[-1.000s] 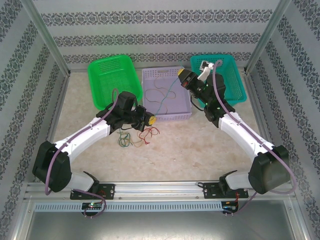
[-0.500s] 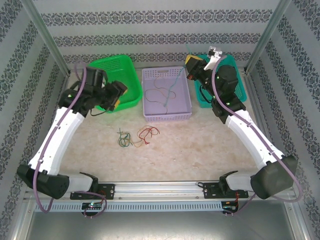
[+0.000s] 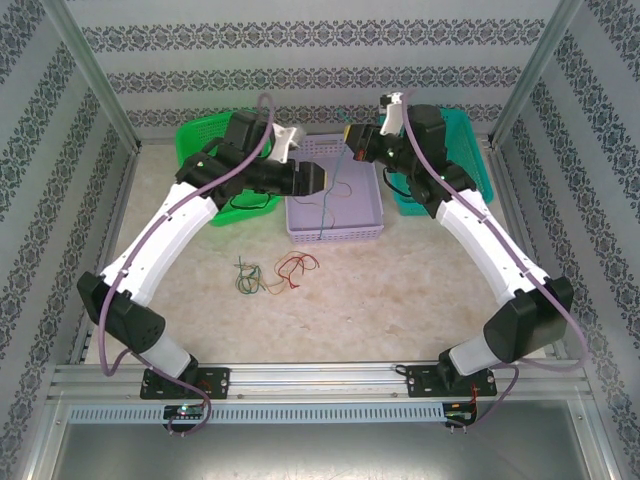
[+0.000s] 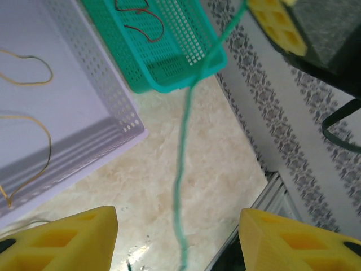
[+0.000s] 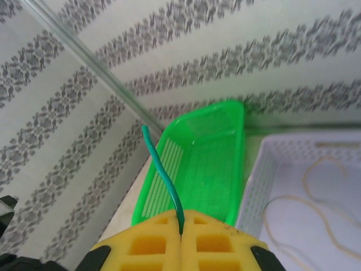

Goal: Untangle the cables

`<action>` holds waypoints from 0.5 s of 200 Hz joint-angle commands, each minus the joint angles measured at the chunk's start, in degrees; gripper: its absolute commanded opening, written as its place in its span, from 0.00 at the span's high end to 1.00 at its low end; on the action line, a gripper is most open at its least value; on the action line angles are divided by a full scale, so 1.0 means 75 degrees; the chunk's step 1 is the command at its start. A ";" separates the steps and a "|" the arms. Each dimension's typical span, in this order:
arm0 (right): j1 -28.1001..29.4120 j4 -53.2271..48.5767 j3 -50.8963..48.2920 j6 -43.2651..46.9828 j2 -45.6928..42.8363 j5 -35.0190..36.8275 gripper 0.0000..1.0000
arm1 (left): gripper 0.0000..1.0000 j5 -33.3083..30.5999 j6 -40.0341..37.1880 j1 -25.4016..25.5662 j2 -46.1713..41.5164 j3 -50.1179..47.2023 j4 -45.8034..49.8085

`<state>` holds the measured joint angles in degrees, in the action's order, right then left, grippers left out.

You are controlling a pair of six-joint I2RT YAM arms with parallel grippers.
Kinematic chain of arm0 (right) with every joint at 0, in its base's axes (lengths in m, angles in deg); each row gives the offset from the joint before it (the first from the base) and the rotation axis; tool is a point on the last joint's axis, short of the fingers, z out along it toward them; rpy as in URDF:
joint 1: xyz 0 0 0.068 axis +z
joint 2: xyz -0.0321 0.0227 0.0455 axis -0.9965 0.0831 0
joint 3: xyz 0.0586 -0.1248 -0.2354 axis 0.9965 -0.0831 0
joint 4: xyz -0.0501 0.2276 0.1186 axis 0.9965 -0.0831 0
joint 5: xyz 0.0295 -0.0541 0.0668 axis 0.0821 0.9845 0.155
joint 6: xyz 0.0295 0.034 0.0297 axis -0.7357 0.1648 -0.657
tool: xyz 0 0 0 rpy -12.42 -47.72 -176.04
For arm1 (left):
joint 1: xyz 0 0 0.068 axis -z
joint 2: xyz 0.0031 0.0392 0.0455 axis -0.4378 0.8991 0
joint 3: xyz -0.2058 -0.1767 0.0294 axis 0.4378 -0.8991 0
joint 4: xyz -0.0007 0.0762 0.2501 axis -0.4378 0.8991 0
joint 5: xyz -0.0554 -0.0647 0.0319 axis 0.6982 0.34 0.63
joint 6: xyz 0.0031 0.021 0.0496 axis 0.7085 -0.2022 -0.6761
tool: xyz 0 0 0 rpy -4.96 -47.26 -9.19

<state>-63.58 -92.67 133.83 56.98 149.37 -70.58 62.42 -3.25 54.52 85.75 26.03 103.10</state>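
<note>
Both arms stretched forward, grippers facing each other mid-air. Left gripper (image 4: 179, 240) wide apart; right gripper (image 5: 181, 234) pinched on cable (image 5: 164, 176).

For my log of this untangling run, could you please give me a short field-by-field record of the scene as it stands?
right gripper: shut on the green cable, raised by the lavender basket
left gripper: open, green cable hanging between its fingers
teal basket: holds a reddish cable
lavender basket contents: thin yellowish cables
table: small bundle of loose cables
</note>
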 commanded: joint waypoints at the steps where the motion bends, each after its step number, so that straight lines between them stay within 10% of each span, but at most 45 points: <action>1: 0.0079 -0.0524 0.0325 -0.0573 0.0060 -0.0584 1.00 | 0.41 -0.0163 -0.1141 0.0238 0.0015 0.0245 0.0068; 40: 0.0137 -0.0506 0.0348 -0.1142 0.0148 -0.0923 1.00 | 0.44 -0.0580 -0.1202 0.0511 0.0193 0.0009 -0.0148; 100: 0.0191 -0.0453 0.0372 -0.1464 0.0133 -0.1021 1.00 | 0.87 -0.1350 -0.0916 0.0593 0.0277 -0.0094 -0.0191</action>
<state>-62.84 -96.50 134.59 48.10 149.94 -76.56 55.93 -10.22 58.26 87.74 25.99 103.03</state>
